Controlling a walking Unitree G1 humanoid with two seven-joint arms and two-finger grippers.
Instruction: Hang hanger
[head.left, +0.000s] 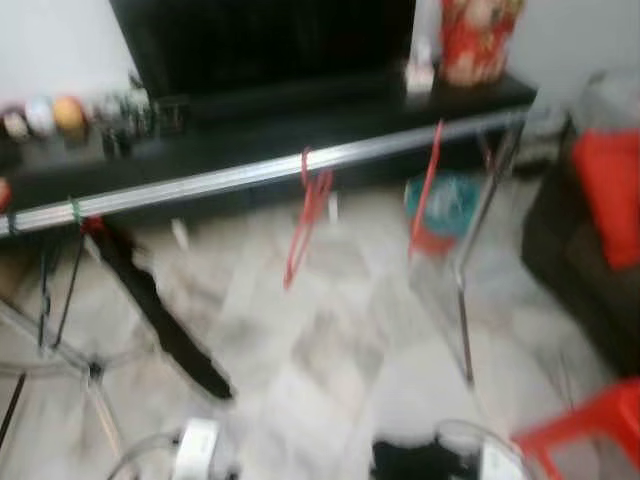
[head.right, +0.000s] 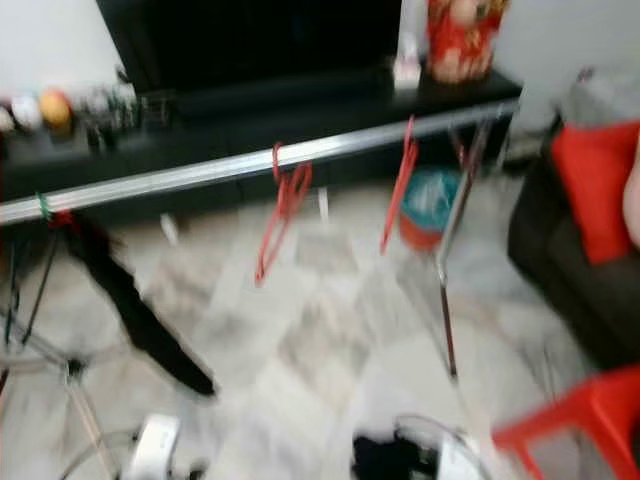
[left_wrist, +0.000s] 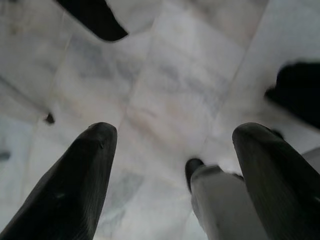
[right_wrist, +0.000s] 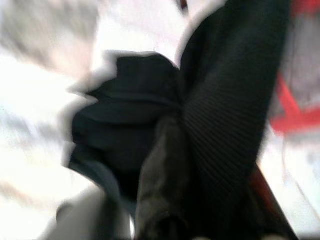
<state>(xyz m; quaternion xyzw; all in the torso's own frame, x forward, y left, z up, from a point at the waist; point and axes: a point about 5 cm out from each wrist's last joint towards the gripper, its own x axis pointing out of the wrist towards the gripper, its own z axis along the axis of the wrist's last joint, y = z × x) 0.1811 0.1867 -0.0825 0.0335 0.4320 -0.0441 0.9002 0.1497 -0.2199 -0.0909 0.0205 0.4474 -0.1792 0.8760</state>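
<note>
The right gripper (right_wrist: 175, 150) hangs low with its fingers closed together, and a dark cloth (right_wrist: 120, 115) bunched against them; through the blur it appears pinched, and a thin red edge (right_wrist: 272, 200) under the fingers may be the hanger it carries. The left gripper (left_wrist: 172, 165) hangs beside it with fingers spread and nothing between them, pale floor tiles (left_wrist: 165, 90) beneath.

Well ahead of and above both grippers runs the silver rail (head.left: 250, 176) of a drying rack, with two red hangers (head.left: 310, 215) already hooked on it, a second one (head.left: 425, 190) further toward the right gripper's side, and a black garment (head.left: 160, 310) drooping on the left gripper's side.

The risk is a slack hold: the cloth could slide off, or the hook could miss the rail. The rack's leg (head.left: 463, 300) stands close to the right gripper's path.
</note>
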